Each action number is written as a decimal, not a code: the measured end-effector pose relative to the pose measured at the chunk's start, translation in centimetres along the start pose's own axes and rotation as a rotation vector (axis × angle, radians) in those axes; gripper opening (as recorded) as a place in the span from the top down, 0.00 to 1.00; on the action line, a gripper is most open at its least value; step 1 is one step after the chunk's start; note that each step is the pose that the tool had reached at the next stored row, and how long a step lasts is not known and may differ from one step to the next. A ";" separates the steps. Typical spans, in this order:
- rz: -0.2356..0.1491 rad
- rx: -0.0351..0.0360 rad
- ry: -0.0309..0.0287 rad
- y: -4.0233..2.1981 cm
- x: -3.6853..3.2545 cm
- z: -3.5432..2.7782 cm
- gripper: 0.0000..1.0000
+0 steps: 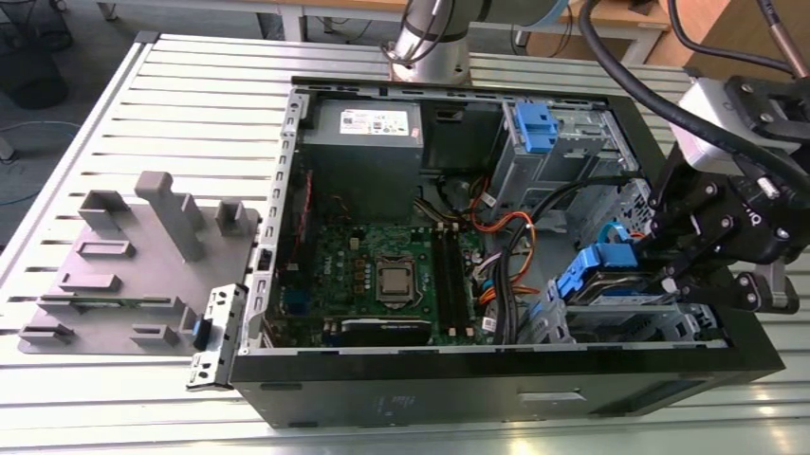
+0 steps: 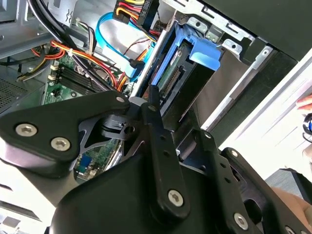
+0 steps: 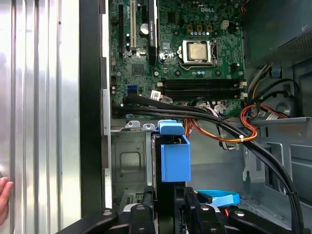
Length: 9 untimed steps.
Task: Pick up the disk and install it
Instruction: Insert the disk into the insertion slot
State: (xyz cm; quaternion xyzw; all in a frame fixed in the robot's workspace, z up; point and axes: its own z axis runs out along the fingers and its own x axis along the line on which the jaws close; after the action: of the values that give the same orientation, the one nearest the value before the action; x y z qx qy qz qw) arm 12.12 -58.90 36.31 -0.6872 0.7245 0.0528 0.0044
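Note:
The disk (image 1: 605, 277), silver with blue plastic rails, sits tilted at the mouth of the metal drive cage (image 1: 633, 324) in the front right corner of the open computer case (image 1: 506, 379). My gripper (image 1: 654, 258) is right beside it on the exterior view's right. In the first wrist view the disk (image 3: 174, 157) stands edge-on with its blue tab toward the camera, and the gripper (image 3: 168, 208) is shut on its dark body, one finger on each side. In the second wrist view the disk's blue rail (image 2: 171, 58) runs just past a fingertip (image 2: 152, 100).
Black, orange and blue cables (image 1: 519, 237) cross the case beside the cage. The motherboard (image 1: 379, 275) lies in the middle, with the grey power-supply box (image 1: 367, 133) behind it. A grey holder block (image 1: 139, 256) stands on the slatted table (image 1: 190, 104). A person's hand (image 3: 4, 192) rests near the case.

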 end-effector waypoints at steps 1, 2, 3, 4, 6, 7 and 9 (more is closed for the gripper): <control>0.000 -0.0001 -0.0008 0.00 0.02 0.06 0.64; 0.000 -0.0003 -0.0008 0.00 0.02 0.06 0.64; 0.000 -0.0003 -0.0007 0.00 0.01 0.04 0.58; 0.000 -0.0003 0.0002 0.00 0.00 0.00 0.58; 0.000 -0.0003 0.0003 0.01 0.00 0.00 0.58; 0.000 -0.0003 0.0003 0.01 0.00 0.00 0.58; 0.000 -0.0003 0.0004 0.01 0.00 0.00 0.58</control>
State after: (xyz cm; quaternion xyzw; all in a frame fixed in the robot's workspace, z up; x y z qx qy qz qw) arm 12.11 -58.90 36.31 -0.6872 0.7245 0.0527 0.0041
